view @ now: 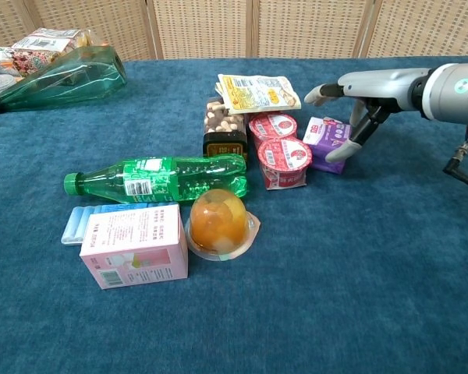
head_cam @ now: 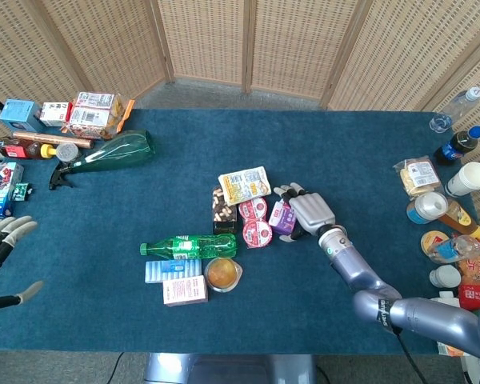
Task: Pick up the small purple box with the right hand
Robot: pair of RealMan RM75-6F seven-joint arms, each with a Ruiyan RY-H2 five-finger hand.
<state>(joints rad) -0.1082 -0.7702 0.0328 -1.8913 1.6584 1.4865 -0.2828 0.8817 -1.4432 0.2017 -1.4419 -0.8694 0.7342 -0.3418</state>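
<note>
The small purple box (head_cam: pixel 282 218) (view: pixel 326 141) lies on the blue table, right of two red-lidded cups (view: pixel 281 148). My right hand (head_cam: pixel 307 212) (view: pixel 357 103) hangs over the box's right side, fingers spread above it and the thumb down by its right edge. Whether the thumb touches the box I cannot tell; the box still lies flat on the cloth. My left hand (head_cam: pixel 0 254) hovers open at the table's left edge, far from the box, holding nothing.
A snack packet (head_cam: pixel 244 184), a dark nut jar (view: pixel 222 128), a green bottle (view: pixel 160 178), a jelly cup (view: pixel 218 221), a pink box (view: pixel 134 245) crowd left of the purple box. Drinks and cups (head_cam: pixel 448 200) line the right edge, a green glass bottle (head_cam: pixel 104 154) lies back left.
</note>
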